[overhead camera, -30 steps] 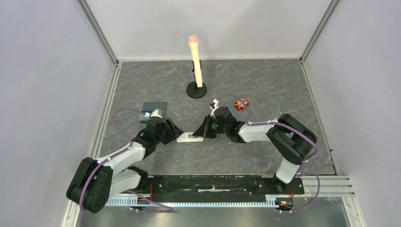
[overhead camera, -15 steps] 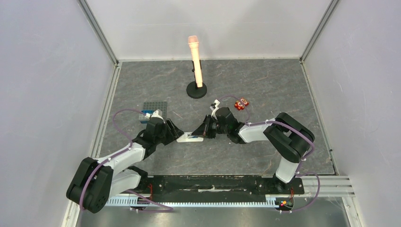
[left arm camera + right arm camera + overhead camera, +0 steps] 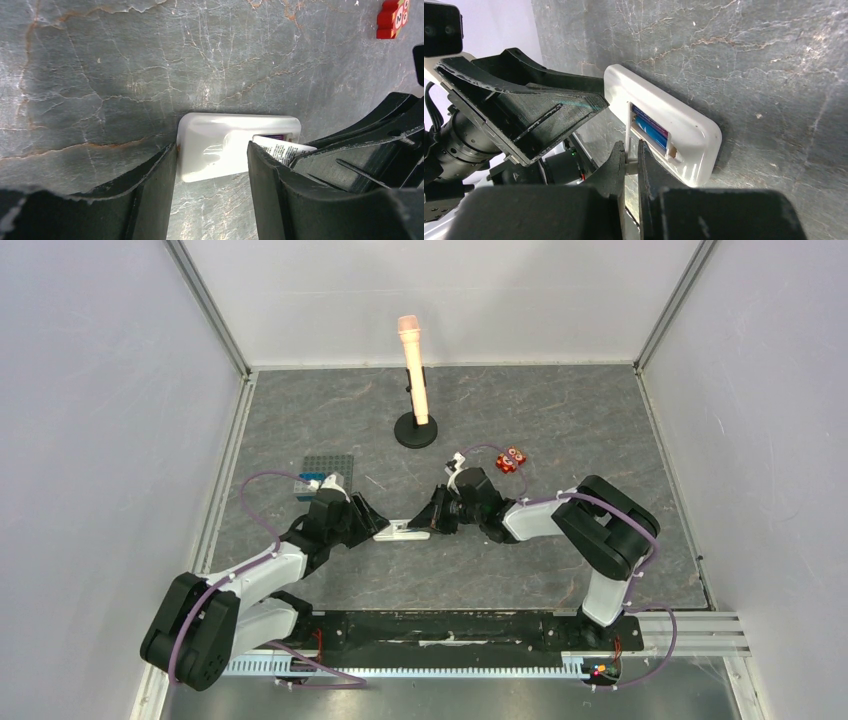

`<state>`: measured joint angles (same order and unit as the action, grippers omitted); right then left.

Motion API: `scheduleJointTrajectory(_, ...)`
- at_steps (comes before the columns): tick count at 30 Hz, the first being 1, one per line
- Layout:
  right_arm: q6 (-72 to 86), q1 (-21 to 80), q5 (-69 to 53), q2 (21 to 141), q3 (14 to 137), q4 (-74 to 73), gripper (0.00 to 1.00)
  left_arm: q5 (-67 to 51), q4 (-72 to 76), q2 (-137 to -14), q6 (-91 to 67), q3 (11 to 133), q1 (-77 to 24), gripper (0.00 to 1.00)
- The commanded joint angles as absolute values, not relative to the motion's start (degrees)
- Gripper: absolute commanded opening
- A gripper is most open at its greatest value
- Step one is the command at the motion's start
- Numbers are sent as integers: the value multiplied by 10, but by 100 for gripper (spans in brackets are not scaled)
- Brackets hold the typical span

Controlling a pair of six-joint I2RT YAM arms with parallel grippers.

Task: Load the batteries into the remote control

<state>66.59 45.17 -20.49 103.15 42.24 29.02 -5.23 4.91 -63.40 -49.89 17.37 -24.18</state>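
The white remote control (image 3: 400,531) lies face down on the table between both arms. Its battery bay is open, and blue batteries (image 3: 651,131) lie inside. My right gripper (image 3: 633,150) is shut on the thin white battery cover (image 3: 626,131), which stands on edge beside the bay. The cover's printed side shows in the left wrist view (image 3: 282,149). My left gripper (image 3: 212,150) is open at the remote's left end (image 3: 215,135). One fingertip (image 3: 172,152) touches its corner. I cannot tell whether the jaws clamp it.
A peach-coloured microphone shape on a black round stand (image 3: 413,370) rises at the back. A small red block (image 3: 511,459) lies behind the right gripper. A grey studded plate (image 3: 328,465) with a blue brick (image 3: 312,482) sits behind the left arm.
Both grippers and the remote have shifted only very slightly. The right gripper's hold on the cover looks unchanged.
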Motion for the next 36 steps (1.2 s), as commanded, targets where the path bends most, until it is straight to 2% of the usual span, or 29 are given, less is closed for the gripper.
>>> scheduleJointTrajectory(1, 638, 453, -182, 1048, 437, 270, 0, -77, 78, -635, -493, 170, -240, 59)
scheduleJointTrajectory(16, 642, 453, -183, 1072, 457, 228, 0, -146, 158, -691, -494, 160, -240, 59)
scheduleJointTrajectory(23, 647, 453, -164, 1068, 475, 146, 2, -155, 182, -706, -501, 150, -240, 59)
scheduleJointTrajectory(36, 711, 467, -153, 1055, 461, 99, 6, -148, 194, -661, -521, 120, -241, 47)
